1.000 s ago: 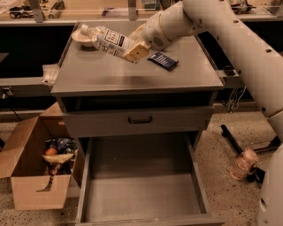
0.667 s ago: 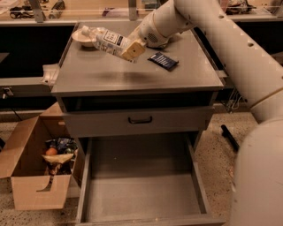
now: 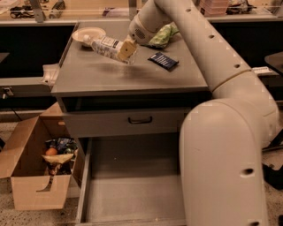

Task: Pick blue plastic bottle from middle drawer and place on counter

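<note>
Floor (image 3: 44, 219): pale speckled stone. Grey metal cabinet (image 3: 101, 126) stood centre. Open brown cardboard box (image 3: 33, 196) sat on the floor just left of it, holding clutter. Long tan-topped workbench (image 3: 88, 11) ran behind, dark beneath. Light was warm and dim. Gripper (image 3: 127, 50) hung over the cabinet top, clasping the blue plastic bottle (image 3: 106, 45).
</note>
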### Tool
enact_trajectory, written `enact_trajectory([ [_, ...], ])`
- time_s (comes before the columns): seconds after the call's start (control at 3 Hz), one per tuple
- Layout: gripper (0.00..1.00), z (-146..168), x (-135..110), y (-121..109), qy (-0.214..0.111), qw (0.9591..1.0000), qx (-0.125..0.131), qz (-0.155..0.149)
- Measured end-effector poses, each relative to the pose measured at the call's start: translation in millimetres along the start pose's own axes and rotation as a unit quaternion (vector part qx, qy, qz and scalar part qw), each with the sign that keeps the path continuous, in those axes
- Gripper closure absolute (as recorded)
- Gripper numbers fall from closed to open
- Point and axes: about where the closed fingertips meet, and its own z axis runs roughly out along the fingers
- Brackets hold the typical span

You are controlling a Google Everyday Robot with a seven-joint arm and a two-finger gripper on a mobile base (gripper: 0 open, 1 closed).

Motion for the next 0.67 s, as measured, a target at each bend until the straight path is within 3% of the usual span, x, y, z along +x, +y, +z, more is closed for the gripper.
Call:
enact_trajectory([
  [0.33,1.00,16.1,1.7,-7.8,0.025,0.9994,-0.003,0.024],
  [0.67,0.82,14.9,0.8,-9.5,0.025,0.9994,-0.001,0.025],
])
